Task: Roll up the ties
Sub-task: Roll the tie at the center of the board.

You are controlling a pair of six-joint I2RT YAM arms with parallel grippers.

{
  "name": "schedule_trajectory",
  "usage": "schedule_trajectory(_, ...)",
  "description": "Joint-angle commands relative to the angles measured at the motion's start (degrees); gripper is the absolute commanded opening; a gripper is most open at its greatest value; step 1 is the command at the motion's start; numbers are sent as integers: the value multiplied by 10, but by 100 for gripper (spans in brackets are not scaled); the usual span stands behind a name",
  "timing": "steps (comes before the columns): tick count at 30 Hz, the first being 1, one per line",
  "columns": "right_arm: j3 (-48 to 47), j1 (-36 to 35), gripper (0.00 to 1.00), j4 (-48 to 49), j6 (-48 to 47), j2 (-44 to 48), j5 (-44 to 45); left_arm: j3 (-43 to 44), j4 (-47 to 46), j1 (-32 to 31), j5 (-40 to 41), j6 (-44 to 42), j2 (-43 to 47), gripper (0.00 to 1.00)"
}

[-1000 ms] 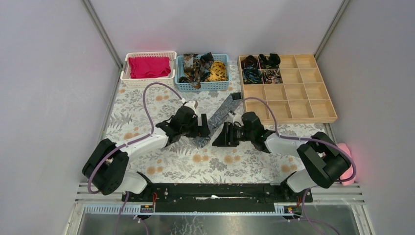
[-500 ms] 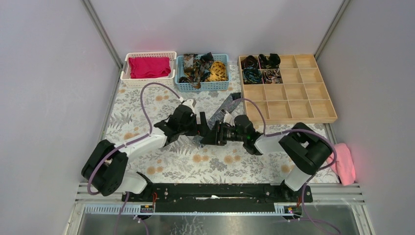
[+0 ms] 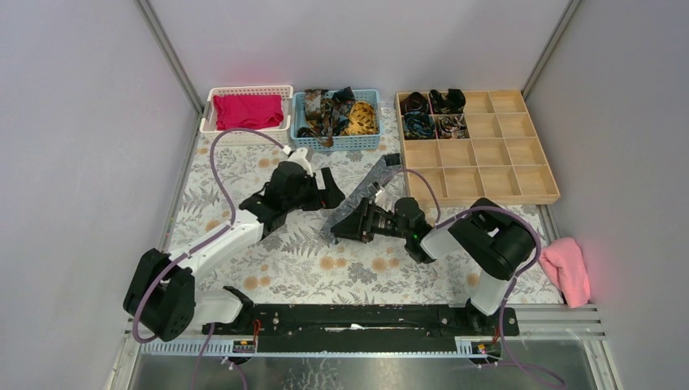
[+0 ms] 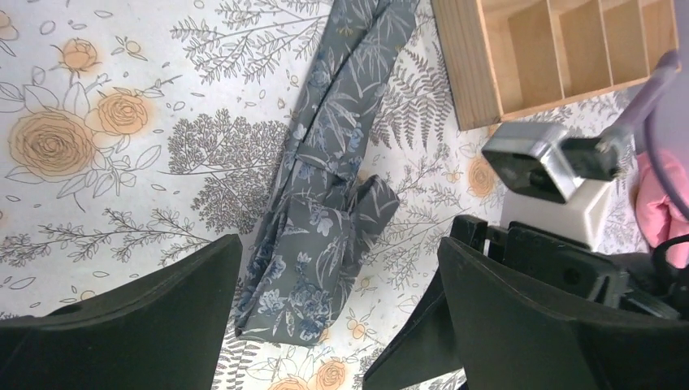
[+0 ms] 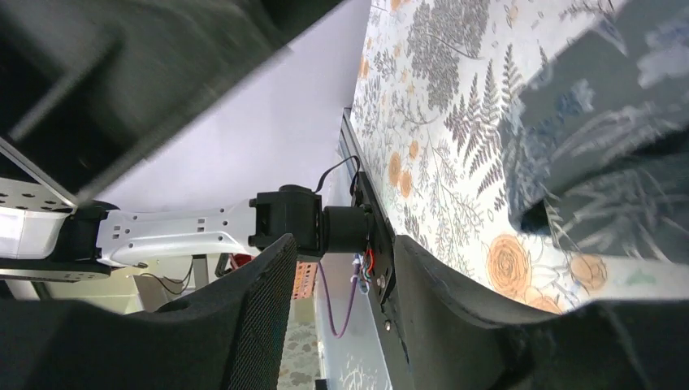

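Top view: the grey tie (image 3: 370,183) lies flat on the table (image 3: 227,187). Its long axis runs diagonally from the near-left end up toward the wooden tray (image 3: 520,195). My left claw (image 3: 331,188) hangs just left of its middle. My right claw (image 3: 340,227) hovers above the near end.

Left wrist view: the left claw is spread wide and empty. The tie's folded-over near end (image 4: 325,268) lies directly below, between the fingers.

Right wrist view: the right claw's jaws stand apart with nothing between them. The tie (image 5: 601,162) lies off to one side, outside the gap.

Judgement: the right claw is nearer the folded end, where rolling would begin.
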State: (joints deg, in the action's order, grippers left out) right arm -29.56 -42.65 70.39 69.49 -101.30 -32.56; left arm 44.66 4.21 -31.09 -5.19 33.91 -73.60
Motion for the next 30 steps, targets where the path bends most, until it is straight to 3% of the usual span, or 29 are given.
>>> schedule_trajectory(1, 23, 4, 55, 65, 25, 23, 7, -12, -7, 15, 2, 8, 17, 98)
schedule_trajectory(5, -1, 4, 55, -172, -77, 98, 44, -15, 1, 27, -9, 16, -8, 98)
schedule_trajectory(10, -53, 3, 54, -495, -196, 193, 187, -32, -33, 41, -29, 30, -47, 98)
schedule_trajectory(12, -77, 4, 54, -580, -218, 201, 242, -25, -40, 46, -44, 35, -71, 98)
schedule_trajectory(18, -137, 6, 55, -650, -246, 146, 267, 13, -66, 48, -90, 43, -153, 95)
schedule_trajectory(22, -156, 7, 55, -678, -261, 114, 300, 22, -71, 48, -113, 41, -179, 80)
schedule_trajectory(30, -165, 20, 55, -722, -292, 137, 379, 15, -78, 48, -113, 40, -185, 78)
